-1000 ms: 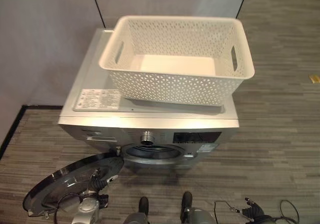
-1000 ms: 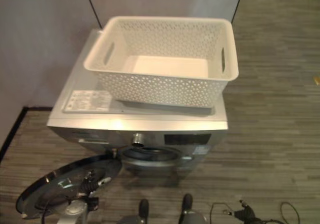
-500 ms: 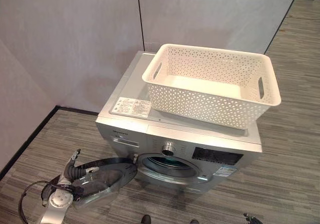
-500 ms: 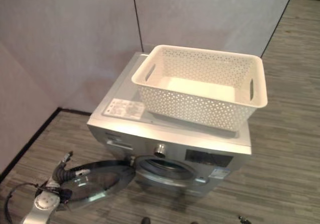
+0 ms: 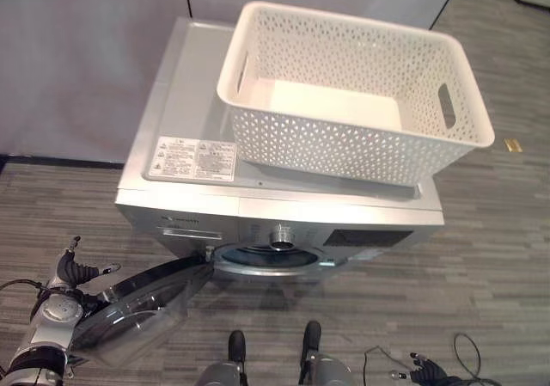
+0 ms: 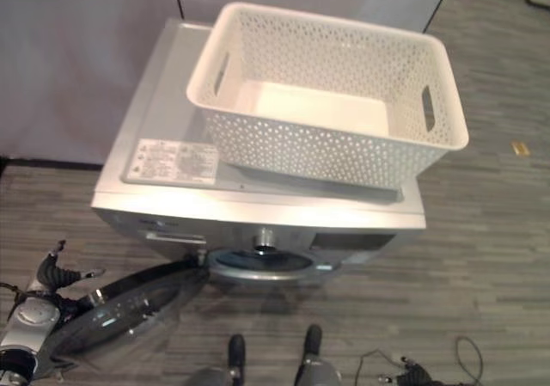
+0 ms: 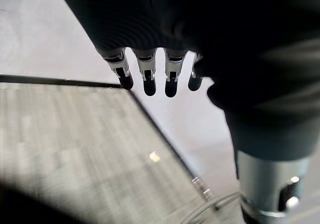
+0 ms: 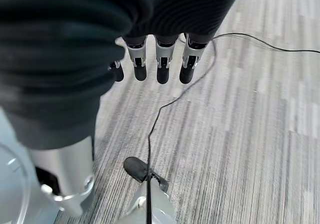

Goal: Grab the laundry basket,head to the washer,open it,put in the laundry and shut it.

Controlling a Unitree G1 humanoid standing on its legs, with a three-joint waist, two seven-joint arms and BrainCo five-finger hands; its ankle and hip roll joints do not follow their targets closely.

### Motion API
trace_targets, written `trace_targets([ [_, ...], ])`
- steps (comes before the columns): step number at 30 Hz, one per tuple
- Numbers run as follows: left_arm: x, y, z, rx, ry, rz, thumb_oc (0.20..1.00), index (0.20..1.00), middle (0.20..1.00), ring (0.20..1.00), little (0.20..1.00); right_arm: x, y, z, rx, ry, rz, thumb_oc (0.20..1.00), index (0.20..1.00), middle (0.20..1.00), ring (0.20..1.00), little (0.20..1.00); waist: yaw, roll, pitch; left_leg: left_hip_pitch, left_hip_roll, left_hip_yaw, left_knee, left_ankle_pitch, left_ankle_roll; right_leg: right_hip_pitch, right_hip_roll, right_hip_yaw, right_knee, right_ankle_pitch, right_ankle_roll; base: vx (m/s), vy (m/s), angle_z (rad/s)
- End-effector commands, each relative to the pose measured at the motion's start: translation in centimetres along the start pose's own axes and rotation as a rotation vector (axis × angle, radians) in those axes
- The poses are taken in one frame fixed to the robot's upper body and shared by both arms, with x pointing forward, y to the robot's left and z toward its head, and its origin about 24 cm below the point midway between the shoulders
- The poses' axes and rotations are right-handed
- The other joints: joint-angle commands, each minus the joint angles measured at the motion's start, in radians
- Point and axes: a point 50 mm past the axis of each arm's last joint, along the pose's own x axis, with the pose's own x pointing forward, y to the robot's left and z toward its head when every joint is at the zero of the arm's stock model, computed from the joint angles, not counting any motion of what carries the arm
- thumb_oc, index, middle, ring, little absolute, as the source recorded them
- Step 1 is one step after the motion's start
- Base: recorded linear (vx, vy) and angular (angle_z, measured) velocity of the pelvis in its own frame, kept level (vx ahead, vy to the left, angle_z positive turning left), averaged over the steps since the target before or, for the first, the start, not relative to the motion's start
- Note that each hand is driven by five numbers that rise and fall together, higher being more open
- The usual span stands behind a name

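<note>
The white perforated laundry basket (image 5: 352, 102) stands on top of the silver washer (image 5: 185, 111), and I see no laundry in it. The round glass door (image 5: 146, 313) hangs open to the lower left of the drum opening (image 5: 271, 257). My left hand (image 5: 73, 270) is low beside the door's outer rim with straight fingers (image 7: 147, 79) that hold nothing; whether it touches the rim I cannot tell. My right hand (image 5: 425, 370) hangs near the floor at the lower right, its fingers (image 8: 162, 69) straight and empty.
Pale partition walls (image 5: 77, 51) stand behind and left of the washer, with a black strip along their foot. Grey striped carpet (image 5: 490, 231) lies in front and to the right. A small yellow scrap (image 5: 512, 145) lies on the floor at the right.
The camera tilted up and came back down. My left hand has gone from the door's inner face out to the left of its rim. The basket stays put.
</note>
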Motion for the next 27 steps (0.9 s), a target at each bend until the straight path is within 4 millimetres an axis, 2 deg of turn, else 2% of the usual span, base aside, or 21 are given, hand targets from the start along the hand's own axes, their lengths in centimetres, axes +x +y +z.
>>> trace_targets([
  [1,-0.1,0.5,-1.7,0.041,0.078,-0.01,1.0,1.0,1.0,1.0,1.0,0.1,-0.1,0.0,0.02,0.012,0.006,1.0,1.0,1.0,1.0,1.0,0.009,-0.001,0.007,-0.071,0.02,-0.03,0.072,-0.027,-0.023,0.058,-0.045,0.036,0.042,0.09,0.08,-0.06,0.038,-0.06],
  [2,-0.2,-0.1,-2.2,0.072,0.112,-0.043,1.0,1.0,1.0,1.0,1.0,0.1,-0.2,0.3,0.027,-0.001,0.008,1.0,1.0,1.0,1.0,1.0,-0.003,0.005,0.008,-0.086,0.024,-0.034,0.069,-0.014,-0.015,0.047,-0.004,0.077,0.098,0.039,0.057,-0.08,0.072,0.02],
  [3,-0.3,-0.5,-2.6,0.103,0.134,-0.071,1.0,1.0,1.0,1.0,1.0,0.1,-0.2,0.3,0.037,-0.002,0.008,1.0,1.0,1.0,1.0,1.0,-0.005,0.009,0.0,-0.093,0.027,-0.032,0.058,-0.002,-0.011,0.057,0.029,0.086,0.119,-0.014,0.037,-0.12,0.095,0.04],
  [4,-0.9,-1.3,-3.8,0.128,0.183,-0.116,1.0,1.0,1.0,1.0,1.0,0.1,-0.3,0.3,0.036,-0.001,0.006,1.0,1.0,1.0,1.0,1.0,0.007,0.013,-0.006,-0.097,0.036,-0.012,0.051,0.004,-0.011,0.076,0.033,0.042,0.124,-0.045,0.027,-0.11,0.076,-0.1],
  [5,-1.3,-1.9,-4.5,0.132,0.212,-0.138,1.0,1.0,1.0,1.0,1.0,0.1,-0.4,0.4,0.026,-0.005,0.008,1.0,1.0,1.0,1.0,1.0,0.017,0.017,-0.009,-0.094,0.044,0.0,0.038,0.014,-0.012,0.088,0.048,0.025,0.149,-0.074,0.022,-0.08,0.043,-0.15],
  [9,-3.1,-4.7,-6.9,0.2,0.303,-0.258,1.0,1.0,1.0,1.0,1.0,0.1,-0.7,0.4,-0.017,-0.001,0.012,1.0,1.0,1.0,1.0,1.0,0.028,0.031,-0.025,-0.086,0.064,0.004,0.004,0.056,-0.016,0.12,0.088,0.094,0.242,-0.114,0.011,-0.04,-0.066,-0.52],
  [11,-3.3,-5.0,-7.0,0.197,0.307,-0.269,1.0,1.0,1.0,1.0,1.0,0.0,-1.0,0.4,-0.019,-0.002,0.006,1.0,1.0,1.0,1.0,1.0,0.03,0.03,-0.03,-0.092,0.068,0.001,0.006,0.062,-0.019,0.135,0.089,0.119,0.227,-0.107,0.011,-0.04,-0.156,-0.05],
  [12,-3.7,-6.0,-7.1,0.194,0.303,-0.291,1.0,1.0,1.0,1.0,1.0,-0.1,-1.8,0.5,-0.025,-0.01,-0.013,1.0,1.0,1.0,1.0,1.0,0.034,0.021,-0.034,-0.107,0.076,-0.009,0.022,0.071,-0.028,0.18,0.097,0.154,0.171,-0.148,0.003,-0.06,-0.224,0.03],
  [13,-3.9,-6.2,-7.3,0.187,0.318,-0.29,1.0,1.0,1.0,1.0,1.0,0.0,-1.9,0.8,-0.028,-0.02,-0.016,1.0,1.0,1.0,1.0,1.0,0.032,0.018,-0.035,-0.125,0.084,-0.009,0.039,0.078,-0.034,0.185,0.107,0.164,0.161,-0.169,-0.003,-0.15,-0.393,0.03],
  [14,-3.8,-6.4,-7.1,0.162,0.32,-0.272,1.0,1.0,1.0,1.0,1.0,0.0,-2.6,2.0,-0.053,-0.06,-0.031,1.0,1.0,1.0,1.0,1.0,0.041,0.013,-0.028,-0.155,0.111,-0.006,0.071,0.098,-0.048,0.196,0.127,0.14,0.136,-0.225,-0.027,-0.17,-0.38,0.03],
  [15,-3.8,-6.5,-7.1,0.154,0.325,-0.263,1.0,1.0,1.0,1.0,1.0,0.0,-2.7,2.4,-0.071,-0.08,-0.031,1.0,1.0,1.0,1.0,1.0,0.045,0.012,-0.025,-0.165,0.13,-0.011,0.077,0.117,-0.058,0.194,0.145,0.133,0.138,-0.249,-0.036,-0.14,-0.298,-0.22],
  [17,-3.8,-6.5,-7.1,0.154,0.325,-0.263,1.0,1.0,1.0,1.0,1.0,0.0,-2.7,2.4,-0.071,-0.08,-0.031,1.0,1.0,1.0,1.0,1.0,0.044,0.013,-0.026,-0.167,0.13,-0.012,0.078,0.117,-0.059,0.193,0.146,0.133,0.139,-0.25,-0.037,-0.1,-0.203,-0.29],
  [18,-3.2,-6.8,-6.0,0.118,0.301,-0.254,1.0,1.0,1.0,1.0,1.0,-0.2,-3.8,3.4,-0.142,-0.123,-0.045,1.0,1.0,1.0,1.0,1.0,0.044,0.024,0.003,-0.19,0.169,-0.054,0.078,0.181,-0.083,0.161,0.2,0.132,0.188,-0.286,-0.071,-0.23,-0.426,-0.03],
  [20,-3.0,-7.6,-5.1,0.085,0.287,-0.255,1.0,1.0,1.0,1.0,1.0,-0.6,-5.2,4.2,-0.243,-0.154,-0.072,1.0,1.0,1.0,1.0,1.0,0.032,0.039,0.024,-0.19,0.205,-0.086,0.021,0.26,-0.116,0.145,0.246,0.106,0.19,-0.291,-0.094,-0.26,-0.468,0.33],
  [21,-2.8,-8.0,-4.4,0.073,0.274,-0.258,1.0,1.0,1.0,1.0,1.0,-0.9,-6.2,4.2,-0.273,-0.151,-0.097,1.0,1.0,1.0,1.0,1.0,0.029,0.047,0.03,-0.189,0.228,-0.095,-0.037,0.3,-0.14,0.144,0.26,0.093,0.185,-0.295,-0.092,-0.18,-0.293,0.74],
  [22,-2.8,-8.5,-4.0,0.066,0.263,-0.267,1.0,1.0,1.0,1.0,1.0,-1.0,-6.9,4.3,-0.272,-0.148,-0.117,1.0,1.0,1.0,1.0,1.0,0.024,0.051,0.034,-0.181,0.241,-0.098,-0.077,0.317,-0.146,0.142,0.265,0.086,0.18,-0.291,-0.093,-0.19,-0.257,1.1],
  [23,-2.6,-9.2,-3.0,0.06,0.236,-0.276,1.0,1.0,1.0,1.0,1.0,-1.2,-7.7,4.2,-0.276,-0.137,-0.149,1.0,1.0,1.0,1.0,1.0,0.019,0.052,0.04,-0.195,0.255,-0.099,-0.101,0.314,-0.162,0.139,0.264,0.074,0.169,-0.279,-0.091,-0.2,-0.194,0.97],
  [24,-2.7,-10.3,-2.2,0.048,0.214,-0.298,1.0,1.0,1.0,1.0,1.0,-1.2,-8.4,4.3,-0.275,-0.131,-0.172,1.0,1.0,1.0,1.0,1.0,0.017,0.043,0.044,-0.181,0.254,-0.09,-0.101,0.293,-0.15,0.133,0.251,0.065,0.162,-0.266,-0.088,-0.23,-0.2,0.68],
  [25,-2.9,-11.3,-1.5,0.02,0.202,-0.313,1.0,1.0,1.0,1.0,1.0,-1.2,-8.8,4.5,-0.28,-0.127,-0.187,1.0,1.0,1.0,1.0,1.0,0.015,0.034,0.046,-0.147,0.23,-0.103,-0.076,0.27,-0.131,0.135,0.244,0.07,0.141,-0.248,-0.088,-0.21,-0.184,0.21],
  [27,-3.8,-13.1,-1.3,-0.028,0.196,-0.344,1.0,1.0,1.0,1.0,1.0,-1.1,-8.6,4.0,-0.26,-0.105,-0.207,1.0,1.0,1.0,1.0,1.0,0.009,0.024,0.023,-0.115,0.183,-0.112,-0.055,0.226,-0.121,0.141,0.235,0.082,0.084,-0.21,-0.08,-0.13,-0.16,-0.13],
])
